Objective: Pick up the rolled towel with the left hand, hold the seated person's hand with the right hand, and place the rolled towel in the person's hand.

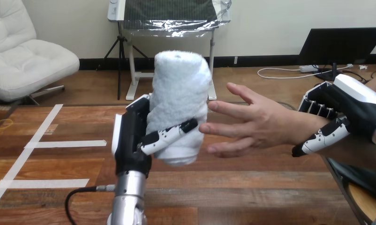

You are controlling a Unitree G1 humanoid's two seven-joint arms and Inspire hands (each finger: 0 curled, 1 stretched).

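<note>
The white rolled towel point(180, 103) stands upright above the wooden table point(50, 187), with my left hand point(132, 133) shut on it, the thumb crossing its lower front. The person's hand point(251, 123) reaches in from the right, palm open and fingers spread, and its fingertips touch the towel's right side. My right hand point(338, 117) wraps the person's wrist, its fingers curled over the top and its thumb underneath.
Strips of white tape point(66, 144) mark the table's left part. A round wooden stool edge point(364, 201) shows at the bottom right, under the person's forearm.
</note>
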